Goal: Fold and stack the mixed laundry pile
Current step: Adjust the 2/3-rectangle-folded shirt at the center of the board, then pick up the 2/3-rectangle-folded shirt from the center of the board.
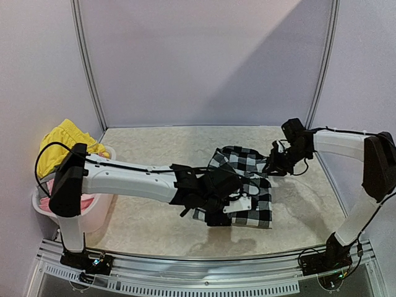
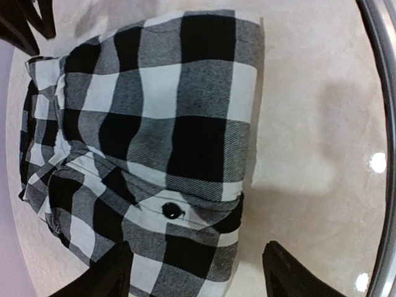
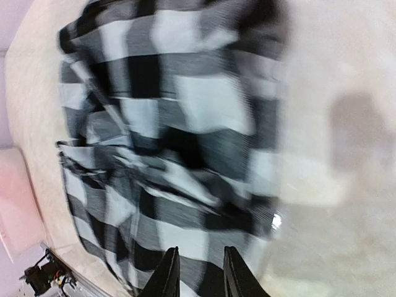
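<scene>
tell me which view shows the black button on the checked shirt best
left wrist: the black button sits sharp on the checked shirt. top external shows the shirt small and partly covered, no button visible; right wrist is too blurred to find it.

Right wrist view blurs the checked shirt (image 3: 173, 142); left arm (image 1: 142, 176) covers part.

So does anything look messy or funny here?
The checked shirt is folded unevenly: one edge is bunched and rumpled instead of flat. In the basket, yellow clothes heap above the rim.
</scene>
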`<state>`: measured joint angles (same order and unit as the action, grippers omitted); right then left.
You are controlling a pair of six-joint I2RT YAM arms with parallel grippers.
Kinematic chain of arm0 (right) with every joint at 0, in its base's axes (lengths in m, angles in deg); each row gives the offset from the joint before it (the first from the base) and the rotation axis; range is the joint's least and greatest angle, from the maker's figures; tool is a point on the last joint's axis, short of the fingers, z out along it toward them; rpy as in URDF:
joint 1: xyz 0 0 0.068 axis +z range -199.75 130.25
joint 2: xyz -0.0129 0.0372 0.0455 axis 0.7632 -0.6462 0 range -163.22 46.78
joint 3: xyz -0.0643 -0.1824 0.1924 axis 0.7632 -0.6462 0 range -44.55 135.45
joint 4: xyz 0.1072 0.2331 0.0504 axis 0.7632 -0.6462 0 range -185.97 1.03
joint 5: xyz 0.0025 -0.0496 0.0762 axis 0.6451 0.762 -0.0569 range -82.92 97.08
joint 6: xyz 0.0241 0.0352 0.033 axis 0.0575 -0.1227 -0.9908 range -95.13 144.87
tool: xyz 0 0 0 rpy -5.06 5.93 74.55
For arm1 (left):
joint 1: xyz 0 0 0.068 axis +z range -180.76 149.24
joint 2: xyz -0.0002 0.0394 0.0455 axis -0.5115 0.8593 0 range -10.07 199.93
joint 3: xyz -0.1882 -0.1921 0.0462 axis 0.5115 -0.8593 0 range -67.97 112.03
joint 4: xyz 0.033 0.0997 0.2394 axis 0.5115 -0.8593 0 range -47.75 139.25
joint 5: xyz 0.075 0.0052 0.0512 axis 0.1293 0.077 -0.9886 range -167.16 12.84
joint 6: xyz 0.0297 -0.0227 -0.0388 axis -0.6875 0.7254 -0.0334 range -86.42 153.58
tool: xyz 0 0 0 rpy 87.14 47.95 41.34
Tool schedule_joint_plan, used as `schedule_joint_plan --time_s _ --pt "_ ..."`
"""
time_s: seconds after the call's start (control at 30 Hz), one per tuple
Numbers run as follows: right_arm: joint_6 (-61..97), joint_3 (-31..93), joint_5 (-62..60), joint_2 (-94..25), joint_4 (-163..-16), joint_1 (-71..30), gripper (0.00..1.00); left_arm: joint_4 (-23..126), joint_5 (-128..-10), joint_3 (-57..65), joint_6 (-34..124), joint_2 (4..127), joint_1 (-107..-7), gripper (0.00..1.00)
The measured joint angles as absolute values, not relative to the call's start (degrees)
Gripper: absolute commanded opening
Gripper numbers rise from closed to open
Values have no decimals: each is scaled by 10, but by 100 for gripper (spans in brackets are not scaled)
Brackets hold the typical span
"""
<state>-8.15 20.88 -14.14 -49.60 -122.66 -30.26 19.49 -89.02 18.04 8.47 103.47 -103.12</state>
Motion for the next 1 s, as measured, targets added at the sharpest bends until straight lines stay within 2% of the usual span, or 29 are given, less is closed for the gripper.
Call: schedule_joint_plan --time_s 0.2,0.27,0.4,0.7,0.93,1.0 --pt "-96 130 -99 -388 -1273 -322 28 215 -922 173 70 1075 -1051 66" --pt "-98 110 -95 -356 -1277 -321 28 225 -935 174 67 1084 -1053 60" --pt "-109 63 -92 -301 -1286 -321 28 239 -970 179 60 1108 -1061 55" --pt "-127 15 -92 -252 -1309 -321 28 280 -1066 209 53 1169 -1083 50" --pt "-124 15 -92 -244 -1323 -321 28 310 -1132 212 53 1194 -1091 23" --pt "-123 15 -92 -244 -1326 -321 28 318 -1154 213 54 1202 -1093 3"
